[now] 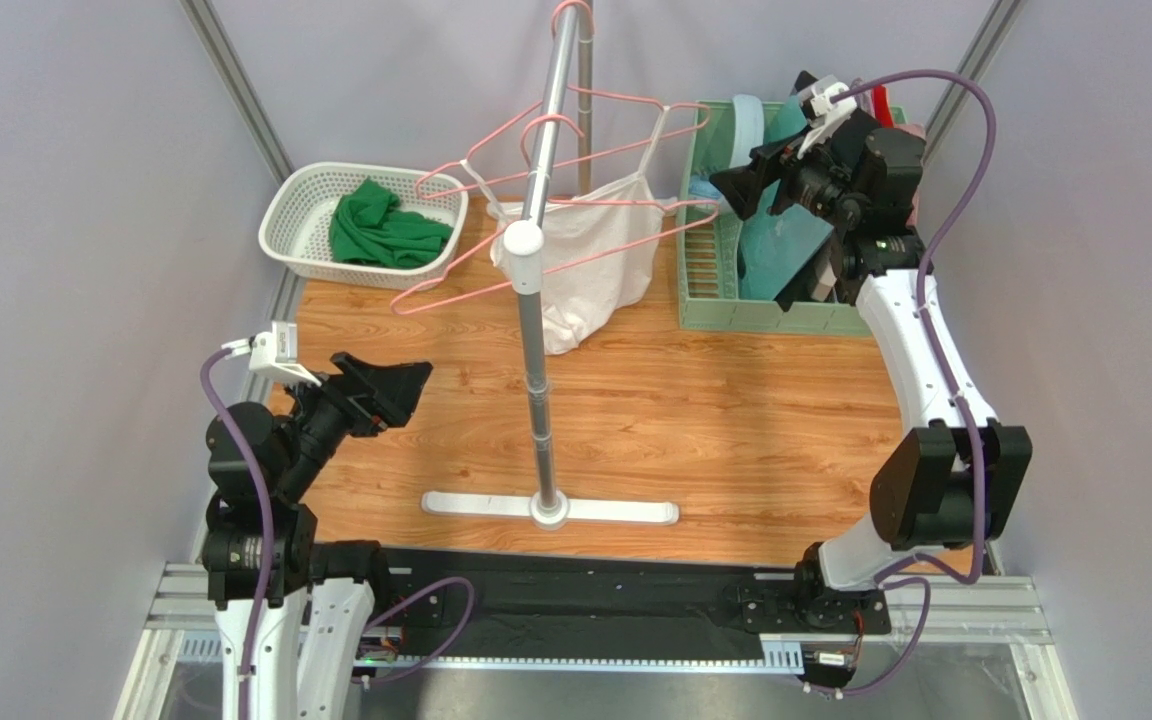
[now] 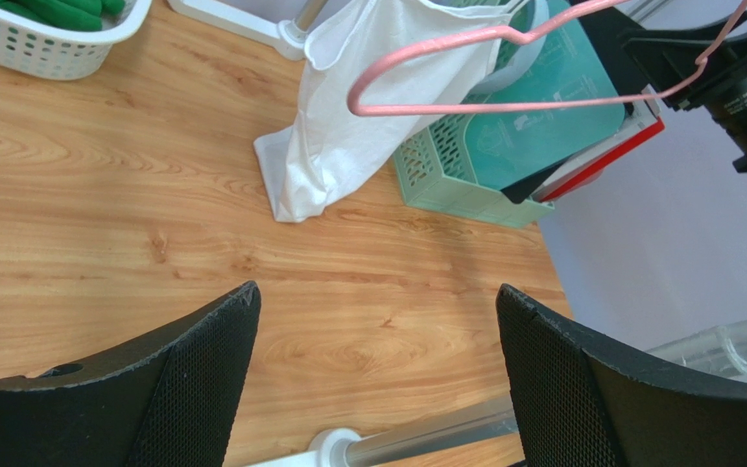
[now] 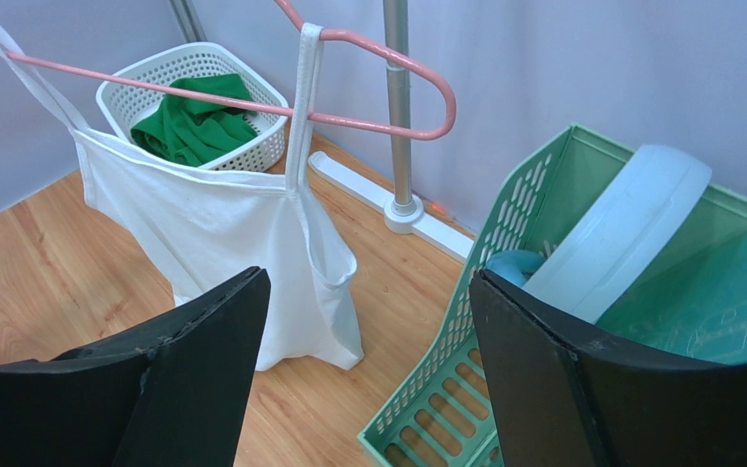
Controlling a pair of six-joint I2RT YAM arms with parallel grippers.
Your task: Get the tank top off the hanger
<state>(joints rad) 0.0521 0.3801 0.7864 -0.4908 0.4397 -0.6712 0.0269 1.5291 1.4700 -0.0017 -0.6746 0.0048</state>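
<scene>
The right gripper (image 3: 366,282) stands open with nothing between its jaws. It is raised above the green crate (image 1: 702,285) and faces the white tank top (image 3: 212,214). The top hangs by its 2 straps from a pink hanger (image 3: 348,122) on the rack pole (image 1: 537,300), and its hem reaches the wooden table (image 1: 717,435). The nearer strap loops over the hanger close to its curved end.

The left gripper (image 2: 377,292) is also open and empty, raised at the near left and well apart from the garment.

This looks like the approach step, with no grasp made yet. The next move probably calls for the right jaws to close on that nearer strap and draw it off the curved end, with 1 arm steadying the hanger.
</scene>
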